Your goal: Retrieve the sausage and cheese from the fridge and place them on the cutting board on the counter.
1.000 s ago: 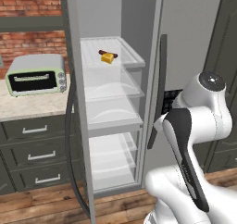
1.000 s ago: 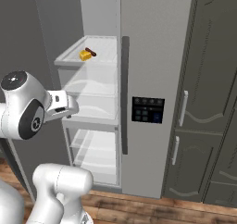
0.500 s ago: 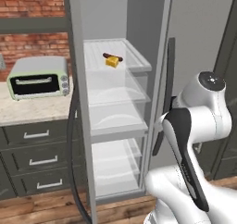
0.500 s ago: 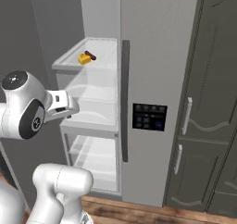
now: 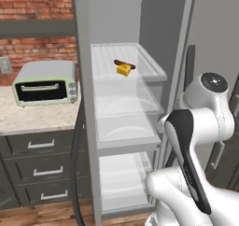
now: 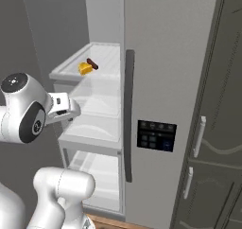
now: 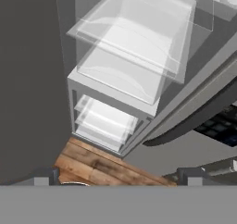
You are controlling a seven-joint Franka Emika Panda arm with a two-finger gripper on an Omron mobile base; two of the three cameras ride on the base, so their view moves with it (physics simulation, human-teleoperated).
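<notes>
The fridge (image 5: 207, 38) stands with its left door swung open. On its top translucent shelf (image 5: 140, 61) lie the dark red-brown sausage (image 5: 125, 63) and, just in front of it, the yellow cheese wedge (image 5: 123, 70). From the other side, the cheese (image 6: 85, 68) and sausage (image 6: 92, 64) sit near that shelf's front edge. My hand (image 6: 62, 106) hangs in front of the middle shelves, lower than the food and apart from it. My gripper (image 7: 118, 177) is open and holds nothing; it looks down at the lower shelves (image 7: 132, 63). The cutting board is out of view.
A pale green toaster oven (image 5: 45, 82) stands on the beige counter (image 5: 32, 121) left of the fridge, over dark drawers (image 5: 42, 171). The open door's dark handle (image 5: 77, 173) hangs low left. The shut right door carries a handle (image 6: 128, 114) and a control panel (image 6: 156, 135). Wood floor (image 7: 92, 160) lies below.
The whole picture has shifted: the base has driven, and the fridge interior now looks closer. The arm keeps its pose and the gripper stays open. Sausage and cheese have not moved on their shelf.
</notes>
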